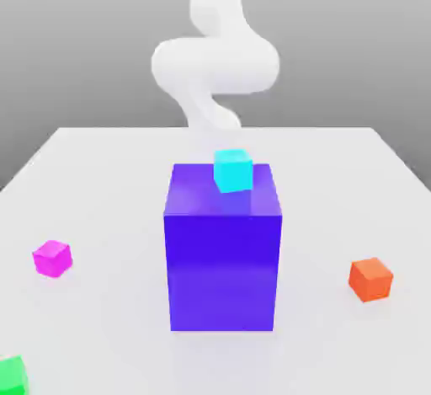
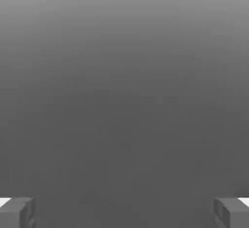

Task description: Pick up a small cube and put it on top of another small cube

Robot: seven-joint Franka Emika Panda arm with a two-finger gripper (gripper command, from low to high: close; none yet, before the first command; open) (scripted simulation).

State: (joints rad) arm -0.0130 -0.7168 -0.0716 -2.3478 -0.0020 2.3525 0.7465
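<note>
Pincer [image 2: 124, 212] spread wide on nothing, pink cube [image 1: 52, 258] far below on the table [image 1: 101, 174], well clear of the fingers [image 2: 17, 211]; risk of clipping the tall blue block [image 1: 222, 250] while descending.

The big blue block [image 1: 222, 250] hides the bottom of the white arm [image 1: 215, 65], and the arm's top is cut off by the picture's edge. The green cube [image 1: 12, 376] at the near left corner is partly cut off. In the hand view, the two fingertips [image 2: 17, 212] are cut off at the edge.
</note>
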